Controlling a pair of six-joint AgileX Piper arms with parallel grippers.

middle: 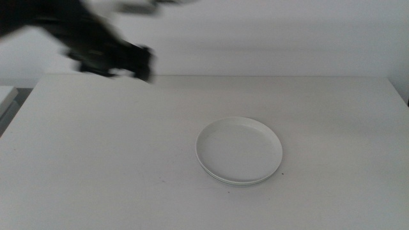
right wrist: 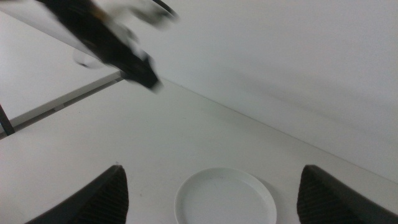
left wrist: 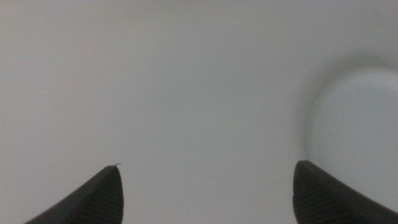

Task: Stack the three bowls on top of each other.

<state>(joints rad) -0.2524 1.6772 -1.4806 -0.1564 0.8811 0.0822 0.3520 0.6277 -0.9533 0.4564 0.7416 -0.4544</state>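
— Stack status? Seen at centre-right of the plain white counter (middle: 96,160): shallow round white dish (middle: 239,149) uppermost, more low rims (middle: 238,181) showing beneath, colours too faint to tell.

— Left claw (middle: 142,64) raised over the far-left counter, blurred, apart, holding nothing; right claw (right wrist: 211,186) likewise apart and empty, out of the middle view.

— Advice: clear off high; check rims sit concentric; avoid nudging the pile.

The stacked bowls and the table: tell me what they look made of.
The stacked bowls: probably glazed ceramic or melamine; smooth white surface, soft sheen, thin even rims. A second rim shows underneath; I cannot count more. The table: matte white laminate or painted board, flat and without glare. Both guesses rest on looks alone.
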